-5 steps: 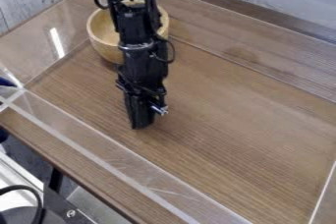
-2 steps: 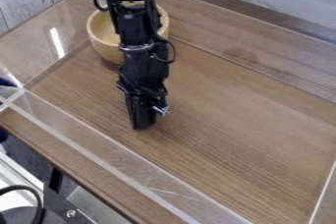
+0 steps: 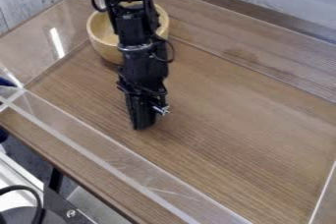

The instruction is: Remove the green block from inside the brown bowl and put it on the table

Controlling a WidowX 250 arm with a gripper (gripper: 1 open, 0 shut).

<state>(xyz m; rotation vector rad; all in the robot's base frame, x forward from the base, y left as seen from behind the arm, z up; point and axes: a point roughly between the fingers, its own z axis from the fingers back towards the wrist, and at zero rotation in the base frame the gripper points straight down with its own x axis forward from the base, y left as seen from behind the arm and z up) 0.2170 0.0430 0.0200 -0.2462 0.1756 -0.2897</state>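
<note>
claw: black gripper at the middle of the frame, pointing steeply down, its tip at or just above the tabletop; the jaws are pressed together, and whether anything sits between them cannot be told from this view.
table: brown wood-grain tabletop filling most of the frame, running from upper left to lower right.
walls: clear plastic walls stand along the table's edges, most plainly seen along the lower left edge and at the upper left, where a bright glare streak shows.
arm: black robot arm comes down from the top left of the frame, crosses in front of the bowl and ends in the claw at the centre.
bowl: light tan brown bowl in the upper left of the frame, upright on the table, behind and partly covered by the arm; its yellowish inside shows on the left part only.
green block: not visible anywhere; the arm hides part of the bowl's inside and the claw's tip hides what lies under it, so its place cannot be told.
</note>
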